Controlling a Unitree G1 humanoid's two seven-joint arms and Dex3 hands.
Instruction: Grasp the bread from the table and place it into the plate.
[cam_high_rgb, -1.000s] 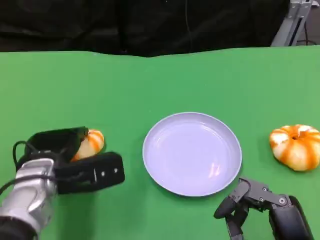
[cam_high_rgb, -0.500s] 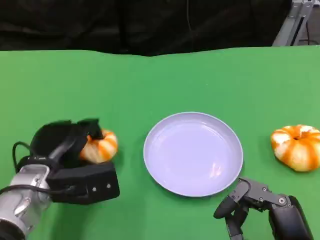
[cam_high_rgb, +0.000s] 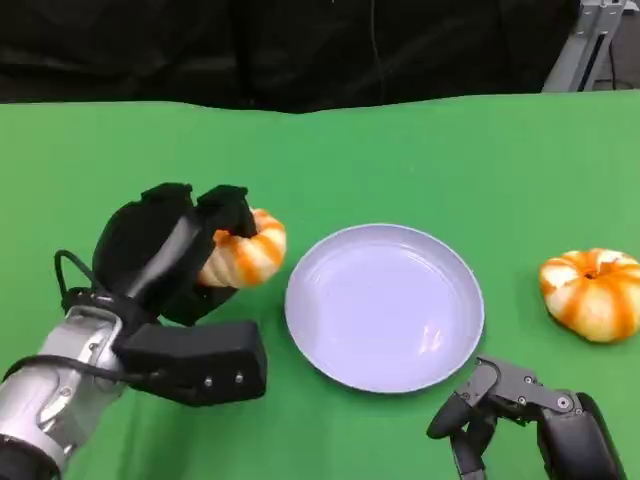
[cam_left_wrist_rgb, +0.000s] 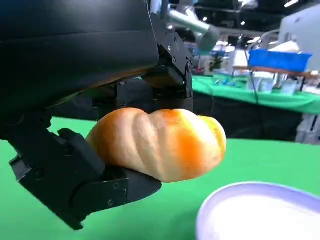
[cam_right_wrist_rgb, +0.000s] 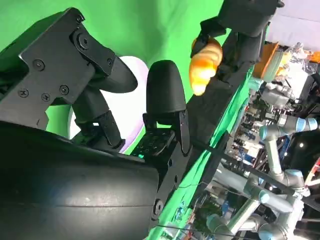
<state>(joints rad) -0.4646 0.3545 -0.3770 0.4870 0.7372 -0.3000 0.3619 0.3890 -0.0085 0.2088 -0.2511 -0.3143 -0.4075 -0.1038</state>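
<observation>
My left hand (cam_high_rgb: 175, 255) holds the bread (cam_high_rgb: 243, 250) clamped in its fingers, lifted just beside the plate (cam_high_rgb: 385, 305) – high enough, I think, to pass its rim. My right hand (cam_high_rgb: 520, 410) rests near the plate with fingers curled, holding nothing – a second bread (cam_high_rgb: 592, 293) lies apart on the table (cam_high_rgb: 400, 160).

A green table (cam_high_rgb: 400, 150) runs back to a black curtain (cam_high_rgb: 250, 50); beyond stand other green-covered tables (cam_left_wrist_rgb: 260, 97) under bright lights.
</observation>
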